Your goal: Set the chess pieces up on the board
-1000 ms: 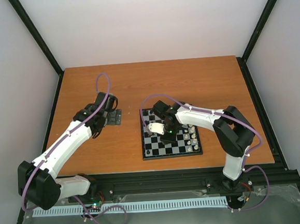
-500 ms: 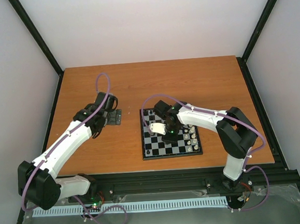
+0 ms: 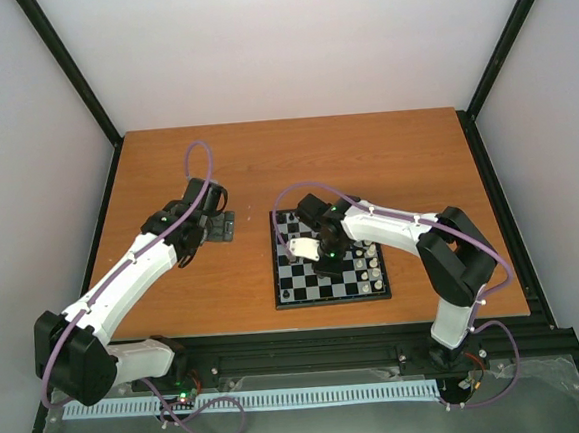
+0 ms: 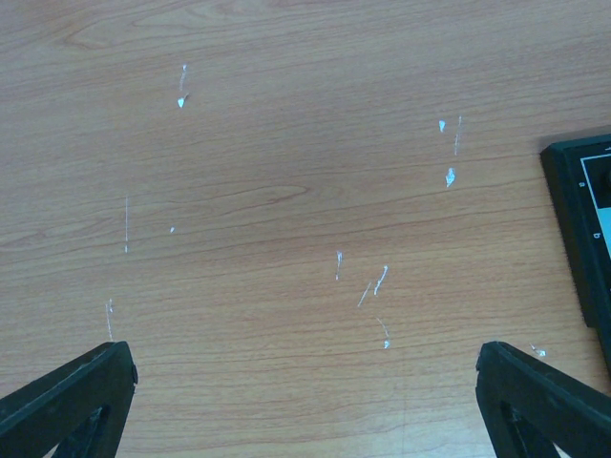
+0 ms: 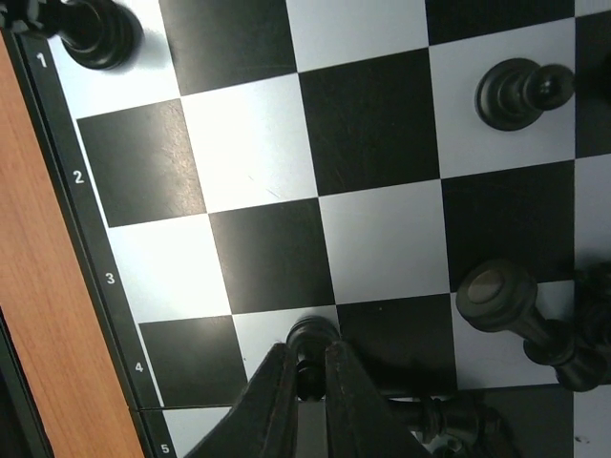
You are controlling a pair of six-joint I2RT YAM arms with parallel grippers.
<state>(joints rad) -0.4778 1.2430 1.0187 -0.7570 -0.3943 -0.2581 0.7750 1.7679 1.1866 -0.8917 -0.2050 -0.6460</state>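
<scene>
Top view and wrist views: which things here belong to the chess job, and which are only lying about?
Belong to the job:
- board
- held black piece, in the shut right claw
- other black pieces
- white pieces
- left claw, open over bare wood

Lying about:
- no loose item shows; only the wooden table

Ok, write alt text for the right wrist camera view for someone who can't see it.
The right hand pinches a small black chess piece at bottom centre, over the checkered board. Other black pieces sit at top left, top right and lower right; wooden table shows along the left edge.
</scene>
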